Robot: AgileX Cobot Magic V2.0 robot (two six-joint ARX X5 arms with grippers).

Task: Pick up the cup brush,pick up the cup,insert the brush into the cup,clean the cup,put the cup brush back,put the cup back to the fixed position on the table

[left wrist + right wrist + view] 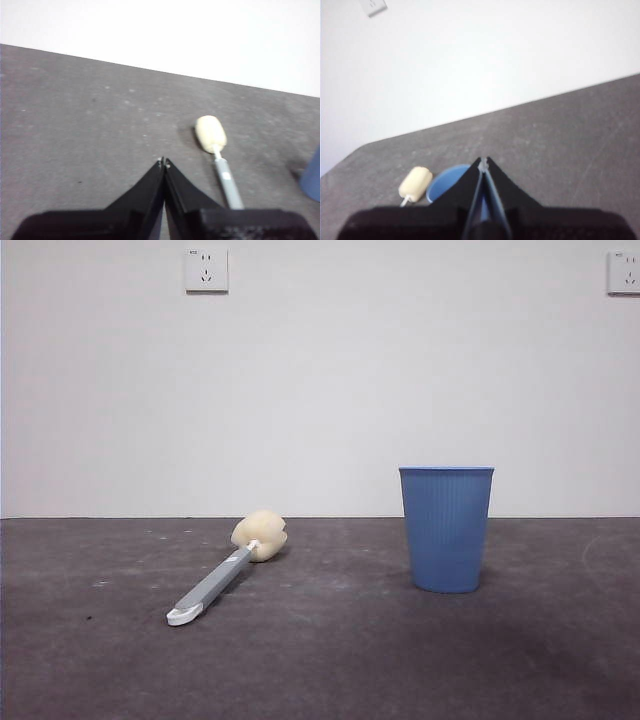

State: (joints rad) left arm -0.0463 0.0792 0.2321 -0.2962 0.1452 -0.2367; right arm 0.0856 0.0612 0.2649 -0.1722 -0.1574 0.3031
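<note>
Nothing grasped yet: I have both end effectors, left (164, 162) and right (483, 161), pressed together above the tabletop (330, 660); brush (225, 575) lies flat, cup (446, 530) upright beside, both reachable.

two matte black jaws on the left gripper (164, 163), each a flat wedge tapering from a broad blocky base along the bottom edge of the left wrist frame to a narrow tip near the centre. small pale metallic specks, like tiny screws, at both tips. same build on the right gripper (483, 161): black, triangular, thin pale seam down the middle, a bluish sheen along the inner edges, tips pale and slightly worn.
</note>
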